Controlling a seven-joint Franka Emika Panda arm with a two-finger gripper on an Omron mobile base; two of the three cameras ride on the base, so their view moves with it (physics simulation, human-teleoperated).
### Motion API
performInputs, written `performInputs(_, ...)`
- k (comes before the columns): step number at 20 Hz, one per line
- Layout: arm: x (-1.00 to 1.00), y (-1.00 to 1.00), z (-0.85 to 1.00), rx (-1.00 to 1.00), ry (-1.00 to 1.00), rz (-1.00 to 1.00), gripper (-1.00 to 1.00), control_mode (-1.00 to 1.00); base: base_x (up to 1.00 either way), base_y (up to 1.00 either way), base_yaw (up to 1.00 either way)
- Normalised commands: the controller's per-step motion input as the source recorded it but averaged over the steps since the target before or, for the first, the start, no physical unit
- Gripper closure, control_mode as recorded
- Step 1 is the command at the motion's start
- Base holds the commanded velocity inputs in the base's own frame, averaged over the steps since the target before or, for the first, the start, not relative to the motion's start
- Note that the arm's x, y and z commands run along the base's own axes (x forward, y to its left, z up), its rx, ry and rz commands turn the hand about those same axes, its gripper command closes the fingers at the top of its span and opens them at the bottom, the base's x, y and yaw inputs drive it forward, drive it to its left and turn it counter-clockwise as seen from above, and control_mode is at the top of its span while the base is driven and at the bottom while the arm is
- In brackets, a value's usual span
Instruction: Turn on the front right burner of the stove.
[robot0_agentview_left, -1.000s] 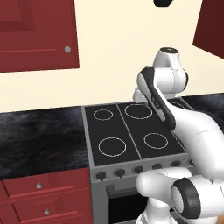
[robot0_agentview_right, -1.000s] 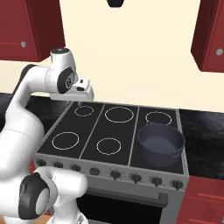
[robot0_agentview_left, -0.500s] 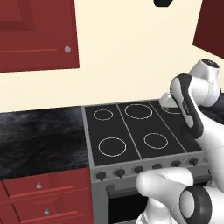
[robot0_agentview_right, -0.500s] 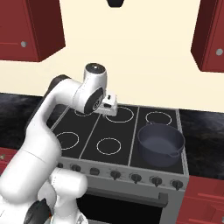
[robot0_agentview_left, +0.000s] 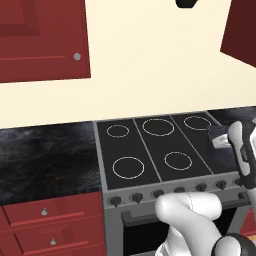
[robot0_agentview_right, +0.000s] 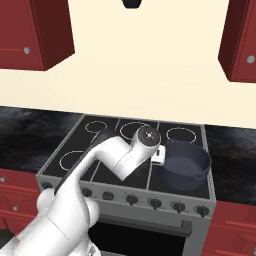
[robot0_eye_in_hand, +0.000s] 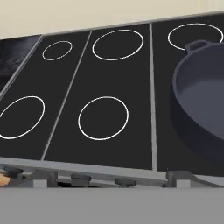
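gripper (robot0_agentview_right: 158, 155) hovers above the stove (robot0_agentview_right: 125, 150) beside the pan (robot0_agentview_right: 186, 164); jaw state unclear; knobs (robot0_agentview_right: 155, 203) untouched; turning remains.

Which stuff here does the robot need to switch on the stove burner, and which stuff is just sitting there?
Needed:
stove
its front knobs
gripper

Just sitting there:
dark pan on the stove's right side
black countertop
red drawers
red wall cabinets
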Motion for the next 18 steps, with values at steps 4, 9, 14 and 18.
performInputs(4, -0.88, -0.99, -0.68, -0.02, -0.47, 0.04, -1.0, -1.0, 0.0, 0.0, 0.0)
performInputs(9, -0.55, -1.0, -0.99, -0.13, -0.61, 0.0, -1.0, -1.0, 0.0, 0.0, 0.0)
performInputs(14, -0.4, -0.99, -0.74, -0.09, -0.48, 0.0, -1.0, -1.0, 0.0, 0.0, 0.0)
performInputs(18, -0.18, -0.13, -0.02, 0.0, -0.03, 0.04, -1.0, -1.0, 0.0, 0.0, 0.0)
